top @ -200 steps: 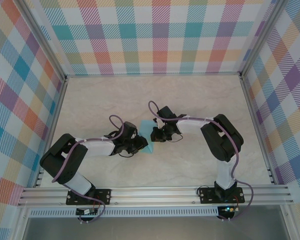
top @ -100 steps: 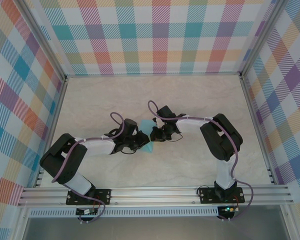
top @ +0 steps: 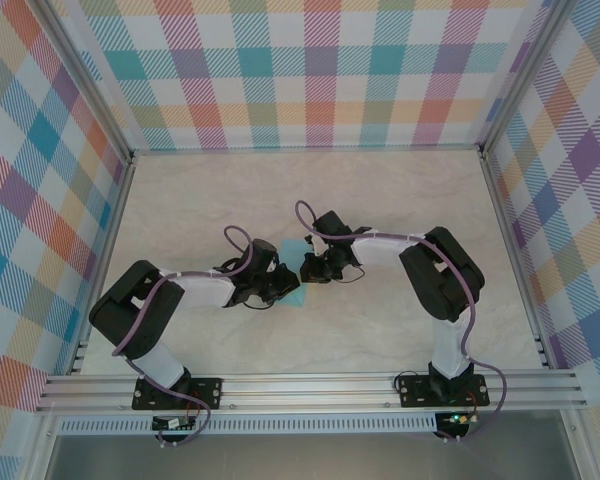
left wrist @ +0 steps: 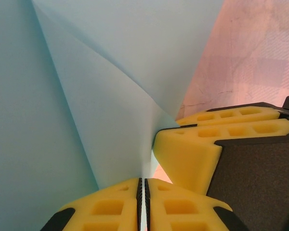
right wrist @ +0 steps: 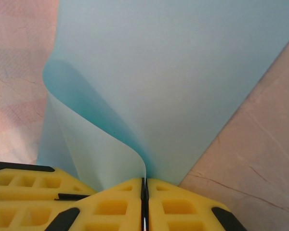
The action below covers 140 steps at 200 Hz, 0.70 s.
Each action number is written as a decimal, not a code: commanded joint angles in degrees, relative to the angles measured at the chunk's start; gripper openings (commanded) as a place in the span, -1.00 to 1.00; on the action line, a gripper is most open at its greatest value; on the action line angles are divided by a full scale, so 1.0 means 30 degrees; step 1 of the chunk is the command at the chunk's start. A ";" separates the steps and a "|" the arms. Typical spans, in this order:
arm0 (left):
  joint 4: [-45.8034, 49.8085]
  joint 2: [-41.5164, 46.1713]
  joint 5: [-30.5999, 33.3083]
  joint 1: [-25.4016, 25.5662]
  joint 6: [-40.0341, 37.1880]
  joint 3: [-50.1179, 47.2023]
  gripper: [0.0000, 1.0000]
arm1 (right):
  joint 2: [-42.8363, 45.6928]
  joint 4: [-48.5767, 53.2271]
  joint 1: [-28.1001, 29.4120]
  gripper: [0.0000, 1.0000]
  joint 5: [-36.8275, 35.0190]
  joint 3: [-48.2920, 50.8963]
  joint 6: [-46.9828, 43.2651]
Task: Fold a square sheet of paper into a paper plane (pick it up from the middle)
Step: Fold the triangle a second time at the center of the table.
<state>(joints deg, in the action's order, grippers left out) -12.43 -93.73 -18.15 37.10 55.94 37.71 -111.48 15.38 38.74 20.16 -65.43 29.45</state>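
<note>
The square sheet of paper (top: 294,248) is light blue and lifted off the table's middle, bent between both grippers. My left gripper (top: 284,283) is shut on one edge of it; in the left wrist view its yellow pads (left wrist: 143,185) meet with the sheet (left wrist: 96,96) pinched between them. My right gripper (top: 308,268) is shut on the other side, and in the right wrist view (right wrist: 144,182) the paper (right wrist: 173,72) curls over into a soft loop at the jaws. The right gripper's fingers (left wrist: 207,144) stand close beside my left ones. The paper plane is not yet folded.
The pale marble-patterned table (top: 410,200) lies inside checked walls (top: 310,70) with aluminium posts at the corners. A metal rail (top: 310,385) carries both arm bases along the near edge. The two grippers stand almost touching each other.
My left gripper has closed on the paper's edge and its arm has shifted slightly right. The right gripper has kept its grip in place.
</note>
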 commanded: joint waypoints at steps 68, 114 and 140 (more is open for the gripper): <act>-0.0086 -0.0627 0.0027 0.0258 -0.0076 0.0455 -0.74 | -0.1306 0.1291 0.0035 -0.79 -0.0862 -0.0577 -0.0120; 0.0492 -0.0629 0.0472 0.0257 0.0013 0.0375 -0.77 | -0.1190 0.1382 0.0035 -0.75 -0.0745 -0.0749 0.0012; 0.0732 -0.0601 0.0797 0.0241 0.0173 0.0232 -0.80 | -0.0783 0.1591 0.0043 -0.70 -0.0743 -0.1085 0.0171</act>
<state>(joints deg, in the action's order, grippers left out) -11.94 -94.94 -17.45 37.12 56.01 38.11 -112.42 18.11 38.74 20.16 -67.53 29.56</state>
